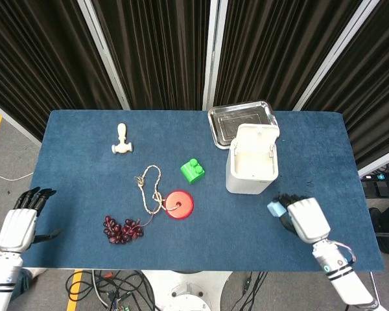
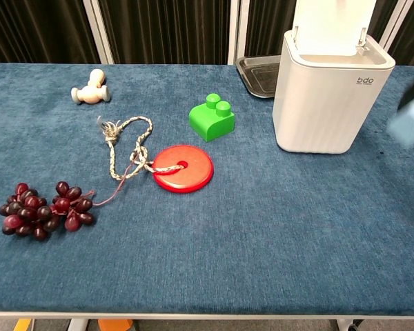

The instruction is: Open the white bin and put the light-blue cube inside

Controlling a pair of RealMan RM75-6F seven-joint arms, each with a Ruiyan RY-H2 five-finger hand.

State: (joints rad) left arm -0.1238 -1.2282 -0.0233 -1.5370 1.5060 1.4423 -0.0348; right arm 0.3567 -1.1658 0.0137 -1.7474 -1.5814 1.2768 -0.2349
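The white bin [image 1: 251, 170] stands right of the table's middle with its lid [image 1: 256, 135] tipped up and back, so the top is open; the chest view shows the bin [image 2: 328, 103] too. My right hand [image 1: 306, 219] hovers just right of and in front of the bin and holds the light-blue cube [image 1: 275, 208] at its fingertips. In the chest view the cube [image 2: 409, 125] is a blur at the right edge, up off the cloth. My left hand [image 1: 21, 223] hangs off the table's left edge, fingers apart, holding nothing.
A steel tray [image 1: 241, 120] lies behind the bin. Left of the bin are a green brick [image 1: 192, 170], a red disc [image 1: 179, 204], a knotted rope [image 1: 150, 186], dark grapes [image 1: 122, 229] and a white wooden piece [image 1: 121, 139].
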